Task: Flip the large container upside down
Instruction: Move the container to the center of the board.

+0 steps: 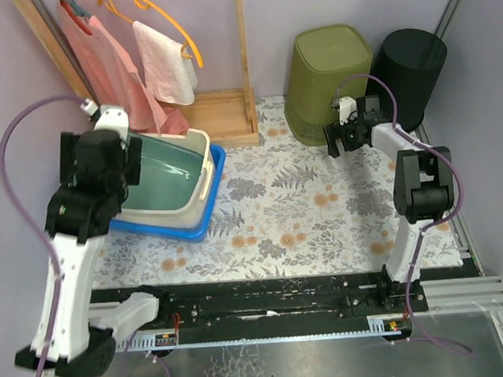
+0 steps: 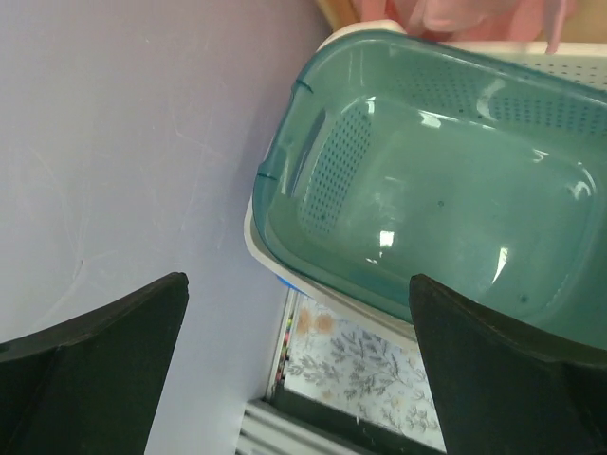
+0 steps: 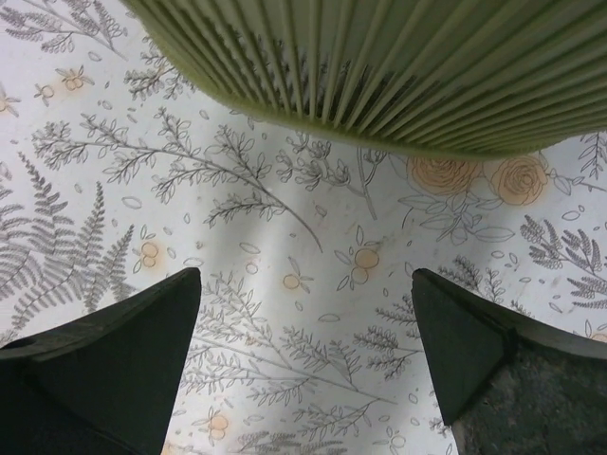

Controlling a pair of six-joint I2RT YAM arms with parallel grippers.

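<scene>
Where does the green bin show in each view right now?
Top external: green bin, back right, beside the black bin.
Left wrist: not in it.
Right wrist: its ribbed wall along the top edge.
Shared landmark: floral mat, in all three views.

- I can read no text, brand, number or sign in any of my three views.
- In the top view, at six o'clock, small orange-and-white tags (image 1: 164, 339) sit on the black metal base rail (image 1: 268, 308). They are too small for me to make out.
</scene>
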